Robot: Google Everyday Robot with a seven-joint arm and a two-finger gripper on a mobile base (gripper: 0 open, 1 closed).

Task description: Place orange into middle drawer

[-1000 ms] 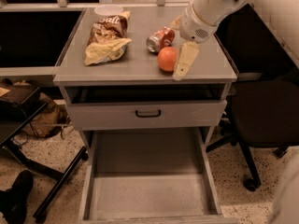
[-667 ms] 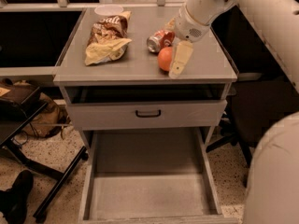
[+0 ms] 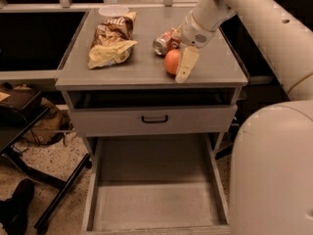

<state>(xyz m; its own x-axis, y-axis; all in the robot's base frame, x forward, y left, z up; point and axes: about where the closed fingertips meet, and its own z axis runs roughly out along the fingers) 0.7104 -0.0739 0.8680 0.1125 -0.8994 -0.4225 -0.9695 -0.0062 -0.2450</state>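
Hanging in the upper middle of the frame, the gripper [image 3: 186, 65] is touching the right side of the orange [image 3: 171, 61]; the claw is spread, not pinching. The orange is sitting on the cabinet top [image 3: 142, 70], just beside the soda can [image 3: 164, 40]. The middle drawer [image 3: 156, 204] is lying open at the bottom. Grasping well is likely calling for centring on the fruit's widest part, without nudging the can.

Lighting warm and dim: the counter [image 3: 146, 68] top, with the gripper [image 3: 183, 67] low at its right front beside the orange [image 3: 171, 61], evenly lit from above, the middle drawer [image 3: 156, 204] floor duller, the recess beneath the top and the surroundings in deep shadow.
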